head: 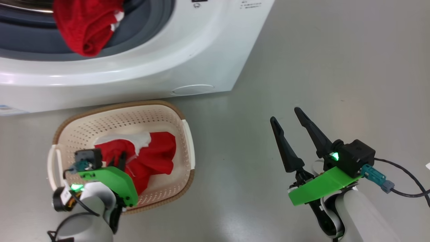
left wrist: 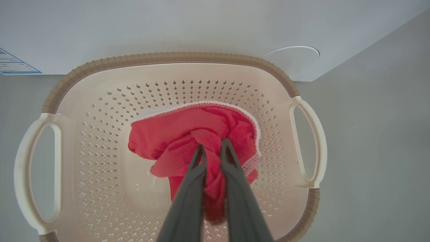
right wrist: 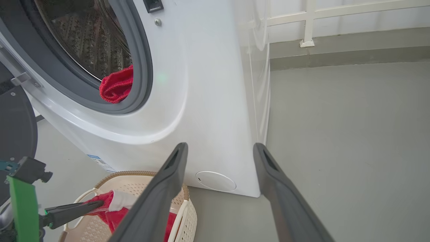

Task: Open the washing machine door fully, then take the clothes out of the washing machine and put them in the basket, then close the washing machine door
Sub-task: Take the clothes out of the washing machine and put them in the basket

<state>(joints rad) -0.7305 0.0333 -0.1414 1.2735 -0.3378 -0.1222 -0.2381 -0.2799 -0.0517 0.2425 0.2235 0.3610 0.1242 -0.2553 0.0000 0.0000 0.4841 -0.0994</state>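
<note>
The white washing machine (head: 188,50) stands with its door (right wrist: 16,127) swung open at the left. One red cloth (head: 84,27) hangs over the grey seal at the drum's mouth (right wrist: 116,85). The cream basket (head: 124,107) sits on the floor in front of the machine. Inside it lies a second red cloth with white trim (left wrist: 181,134). My left gripper (left wrist: 212,146) reaches down into the basket (left wrist: 168,57) and is shut on a fold of that cloth (head: 151,158). My right gripper (head: 285,114) hovers open and empty over the floor to the right of the basket.
Grey floor (head: 336,67) stretches to the right of the machine. A white railing (right wrist: 309,23) and a low ledge run along the far wall. A black cable (head: 403,178) trails from my right wrist. A round white flap (head: 191,90) sits low on the machine's front.
</note>
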